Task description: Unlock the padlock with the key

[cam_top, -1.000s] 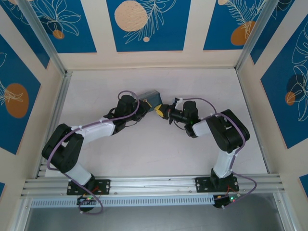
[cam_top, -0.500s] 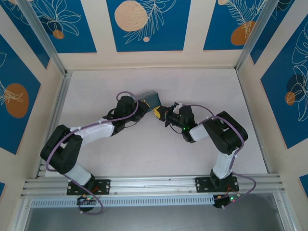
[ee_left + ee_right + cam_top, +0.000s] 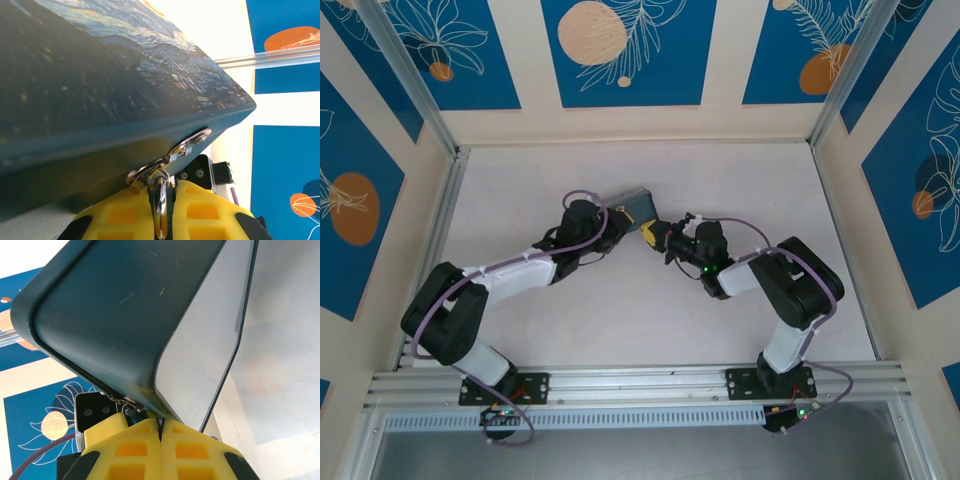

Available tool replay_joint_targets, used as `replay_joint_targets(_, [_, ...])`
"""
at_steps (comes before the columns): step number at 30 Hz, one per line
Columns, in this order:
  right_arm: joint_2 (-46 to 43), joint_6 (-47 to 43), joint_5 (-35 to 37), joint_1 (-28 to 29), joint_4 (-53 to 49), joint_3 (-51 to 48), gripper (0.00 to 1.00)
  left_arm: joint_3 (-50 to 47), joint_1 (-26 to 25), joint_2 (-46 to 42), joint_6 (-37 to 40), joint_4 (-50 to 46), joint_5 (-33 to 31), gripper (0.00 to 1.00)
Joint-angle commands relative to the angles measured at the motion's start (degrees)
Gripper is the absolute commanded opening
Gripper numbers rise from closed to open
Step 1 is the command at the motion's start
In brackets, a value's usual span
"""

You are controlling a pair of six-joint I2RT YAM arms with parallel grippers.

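**Right wrist rolls at the lock; padlock held in place at the hasp**

Over the last second the right arm's wrist has rolled over and its elbow has swung outward, while its tip has stayed against the near corner of the painted box (image 3: pixel 100 75). The left arm has hardly shifted. A roll with no travel looks like a twisting move at the lock, so I judge the task to be at the key-turning step. Nothing here shows the lock sprung open yet.

The left pincer (image 3: pixel 162 186) is closed almost fully, and its yellow fingers (image 3: pixel 125 215) clamp a small silvery metal piece that I take to be the padlock (image 3: pixel 159 200). That piece hangs just below the ring of the hasp (image 3: pixel 192 140) on the box's lower edge. It sits in the narrow slot between the fingers, right at their tips. The box is tilted up over the bench (image 3: pixel 620 320), and the padlock lies beneath its corner.

The right pincer (image 3: pixel 161 426) is pressed fully shut, finger against finger, with its tips just under the same corner. It faces the left pincer from the other side. The key would be at the seam between those fingers or just ahead of them, but it is too small and too shadowed for me to tell whether it is gripped or seated in the lock.
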Motion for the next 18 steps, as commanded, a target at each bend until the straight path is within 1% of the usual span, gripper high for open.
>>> replay_joint_targets(1, [-3.1, -0.4, -0.2, 1.5, 3.3, -0.1, 0.00, -0.3, -1.9, -1.1, -0.2, 1.8, 3.1, 0.00])
replay_joint_targets(12, [-3.8, -1.0, 2.0, 2.1, 2.1, 0.4, 0.00, 0.0, -1.9, -1.3, -1.2, -0.2, 0.9, 0.00])
replay_joint_targets(18, [-4.2, -1.2, 2.9, 2.4, 2.3, -0.3, 0.00, 0.3, -1.9, -1.8, -0.5, -3.1, -0.8, 0.00])
